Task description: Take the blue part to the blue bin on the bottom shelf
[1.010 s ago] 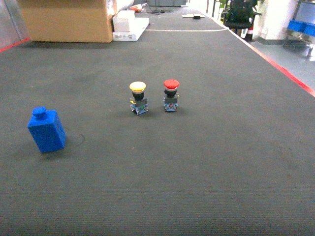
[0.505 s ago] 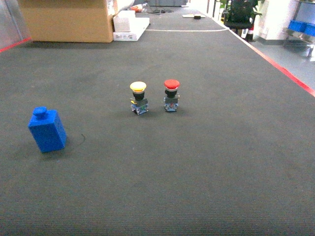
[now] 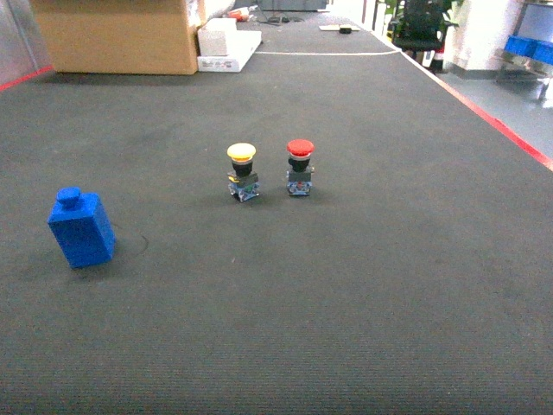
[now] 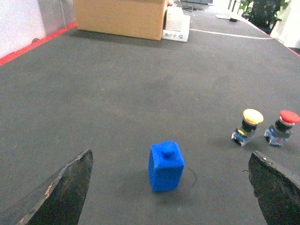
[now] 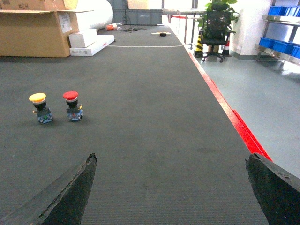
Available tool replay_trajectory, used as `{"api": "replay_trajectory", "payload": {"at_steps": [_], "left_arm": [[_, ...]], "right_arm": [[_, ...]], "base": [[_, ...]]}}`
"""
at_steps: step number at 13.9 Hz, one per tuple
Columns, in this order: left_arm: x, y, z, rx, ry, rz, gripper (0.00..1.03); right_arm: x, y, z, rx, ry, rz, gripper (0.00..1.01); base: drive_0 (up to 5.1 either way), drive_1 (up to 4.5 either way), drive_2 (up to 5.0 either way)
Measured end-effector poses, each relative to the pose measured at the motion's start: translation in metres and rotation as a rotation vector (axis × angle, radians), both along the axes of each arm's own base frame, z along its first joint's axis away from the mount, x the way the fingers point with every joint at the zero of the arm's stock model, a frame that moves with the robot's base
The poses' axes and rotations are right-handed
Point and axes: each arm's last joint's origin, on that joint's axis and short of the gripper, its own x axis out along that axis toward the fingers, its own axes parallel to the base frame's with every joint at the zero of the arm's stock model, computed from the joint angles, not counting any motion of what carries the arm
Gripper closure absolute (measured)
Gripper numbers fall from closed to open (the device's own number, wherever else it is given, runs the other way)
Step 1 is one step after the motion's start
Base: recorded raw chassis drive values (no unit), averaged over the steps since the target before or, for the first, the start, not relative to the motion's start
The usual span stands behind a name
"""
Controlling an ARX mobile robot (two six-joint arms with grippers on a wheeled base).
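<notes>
Blue part [image 3: 80,228] stands upright on the dark mat [image 3: 363,285], near its left edge, nothing touching it. In left wrist view it sits between the left gripper's [image 4: 171,187] fingers [image 4: 61,192], which are spread wide w/ nothing held. Yellow button [image 3: 243,171] & red button [image 3: 300,167] stand side by side mid-mat, well apart from blue part. Right gripper [image 5: 171,187] fingers [image 5: 70,192] also spread wide over bare mat. Cardboard box [image 3: 117,35] at far left corner.
</notes>
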Motion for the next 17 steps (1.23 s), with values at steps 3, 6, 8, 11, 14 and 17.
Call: {"api": "replay_trajectory", "payload": {"at_steps": [3, 6, 8, 11, 14, 17], "left_arm": [[0.066, -0.009, -0.027, 0.010, 0.088, -0.021, 0.05], [0.109, -0.017, -0.059, 0.047, 0.184, -0.029, 0.05], [0.128, -0.017, -0.068, 0.050, 0.211, -0.010, 0.05], [0.145, -0.017, -0.086, 0.052, 0.252, -0.002, 0.05], [0.157, -0.017, -0.101, 0.056, 0.277, 0.017, 0.05], [0.172, -0.012, -0.119, 0.029, 0.315, 0.046, 0.05]], "right_arm": [[0.000, 0.000, 0.000, 0.000, 0.000, 0.000, 0.03], [0.000, 0.000, 0.000, 0.000, 0.000, 0.000, 0.03], [0.000, 0.000, 0.000, 0.000, 0.000, 0.000, 0.03], [0.000, 0.000, 0.000, 0.000, 0.000, 0.000, 0.03], [0.000, 0.000, 0.000, 0.000, 0.000, 0.000, 0.03], [0.000, 0.000, 0.000, 0.000, 0.000, 0.000, 0.03]], "base": [[0.0, 0.00, 0.0], [0.0, 0.00, 0.0], [0.0, 0.00, 0.0], [0.0, 0.00, 0.0], [0.0, 0.00, 0.0], [0.0, 0.00, 0.0]]}}
